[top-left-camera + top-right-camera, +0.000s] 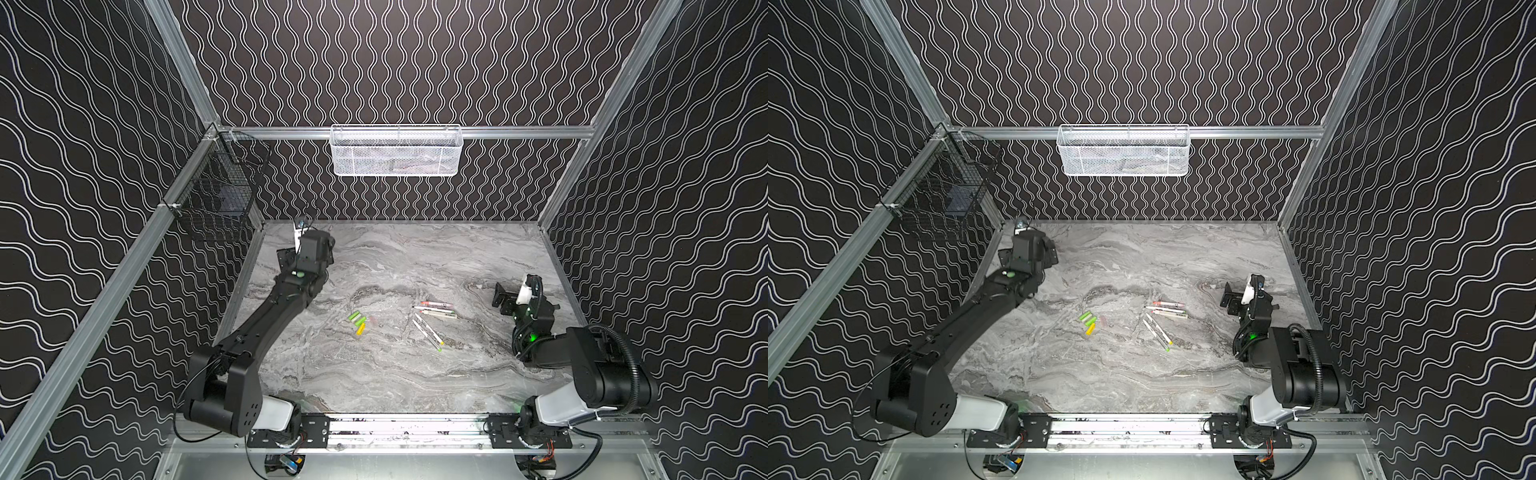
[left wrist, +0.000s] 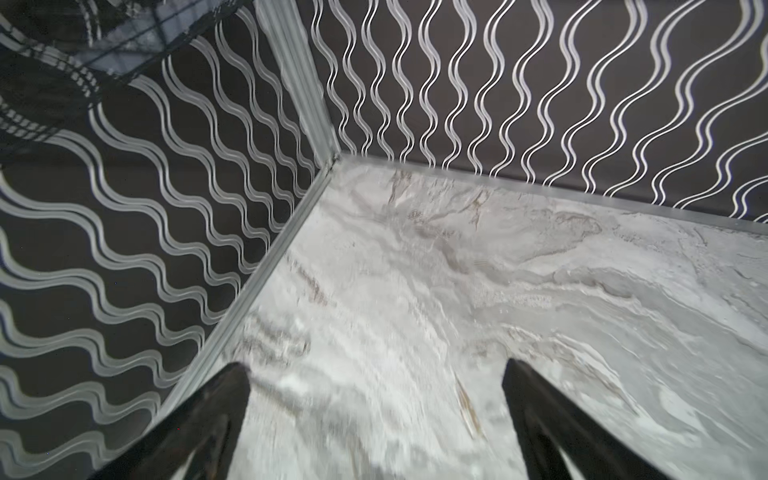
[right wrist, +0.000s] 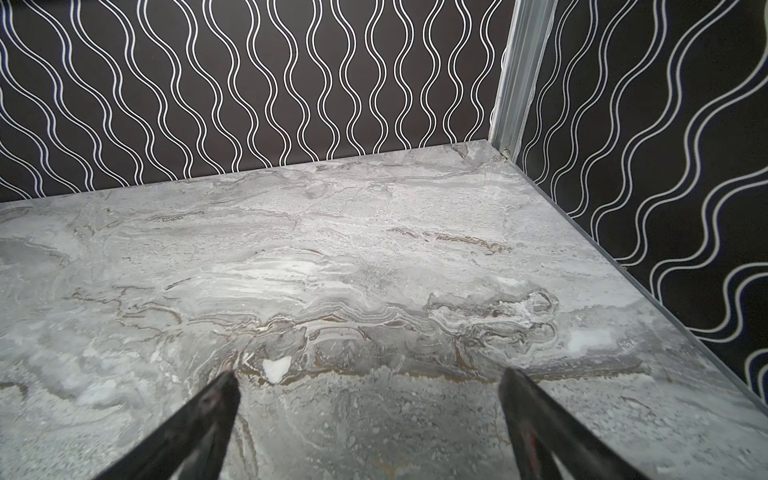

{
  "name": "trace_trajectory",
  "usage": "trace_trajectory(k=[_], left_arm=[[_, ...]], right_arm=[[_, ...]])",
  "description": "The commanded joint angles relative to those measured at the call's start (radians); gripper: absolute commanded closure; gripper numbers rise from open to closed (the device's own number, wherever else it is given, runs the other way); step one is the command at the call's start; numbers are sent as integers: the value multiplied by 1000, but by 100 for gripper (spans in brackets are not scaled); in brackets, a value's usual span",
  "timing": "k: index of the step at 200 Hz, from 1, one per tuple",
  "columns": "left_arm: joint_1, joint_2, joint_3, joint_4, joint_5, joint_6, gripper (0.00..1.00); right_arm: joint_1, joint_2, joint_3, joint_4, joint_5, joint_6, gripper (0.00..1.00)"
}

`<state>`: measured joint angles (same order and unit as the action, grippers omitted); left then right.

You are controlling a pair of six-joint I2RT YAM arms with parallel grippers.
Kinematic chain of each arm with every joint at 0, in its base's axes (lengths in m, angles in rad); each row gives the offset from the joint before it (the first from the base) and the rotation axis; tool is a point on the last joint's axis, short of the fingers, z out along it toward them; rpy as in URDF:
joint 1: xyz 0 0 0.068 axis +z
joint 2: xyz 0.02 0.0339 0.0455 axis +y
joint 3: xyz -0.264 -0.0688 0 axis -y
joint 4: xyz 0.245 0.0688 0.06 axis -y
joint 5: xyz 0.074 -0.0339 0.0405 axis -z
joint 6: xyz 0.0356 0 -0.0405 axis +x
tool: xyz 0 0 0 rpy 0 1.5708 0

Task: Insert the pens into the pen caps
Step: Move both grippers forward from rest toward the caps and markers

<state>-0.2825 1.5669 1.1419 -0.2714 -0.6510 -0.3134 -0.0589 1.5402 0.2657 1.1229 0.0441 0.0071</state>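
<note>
Two baskets hung on the frame (image 1: 519, 132): a white mesh basket (image 1: 395, 151) at twelve o'clock, contents too blurred to name, and a black wire basket (image 1: 216, 208) at ten o'clock with a dark flat thing (image 1: 229, 195) inside. Five pens (image 1: 434, 304) lay near the middle of the table (image 1: 415, 374), the pen caps (image 1: 360, 321) clustered apart at their nine o'clock. Print on the pens was unreadable. The left gripper (image 2: 374, 374), at eleven o'clock, and right gripper (image 3: 370, 380), at three, stood spread, holding nothing.

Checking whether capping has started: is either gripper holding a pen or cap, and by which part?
Nothing is held. The left gripper and right gripper are both open over bare table; the pens and pen caps lie loose on it.
</note>
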Motion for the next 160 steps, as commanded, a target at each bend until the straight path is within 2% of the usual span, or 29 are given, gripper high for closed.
trace_trajectory(k=[1, 39, 65, 80, 106, 113, 134, 147, 160], left_arm=[[-23, -22, 68, -340, 124, -100, 1], [-35, -122, 85, -473, 423, 33, 1], [-37, -200, 42, -488, 569, 123, 1], [-38, -248, -17, -451, 609, 161, 1], [-40, -301, -87, -394, 659, 143, 1], [-40, -307, -96, -390, 681, 137, 1], [-40, -325, -132, -379, 748, 110, 1], [-39, -344, -162, -377, 767, 88, 1], [-40, -364, -187, -379, 783, 74, 1]], right_arm=[[1, -2, 3, 41, 1, -5, 0], [1, 1, 5, 37, 0, -4, 0], [0, 2, 11, 30, -2, -4, 0], [11, -9, 1, 45, -13, -27, 0], [35, -58, -19, 48, -21, -58, 0], [61, -86, 1, -22, 28, -69, 0], [162, -141, 162, -383, 127, -102, 0], [230, -151, 225, -485, 172, -113, 0], [290, -176, 286, -609, 181, -67, 0]])
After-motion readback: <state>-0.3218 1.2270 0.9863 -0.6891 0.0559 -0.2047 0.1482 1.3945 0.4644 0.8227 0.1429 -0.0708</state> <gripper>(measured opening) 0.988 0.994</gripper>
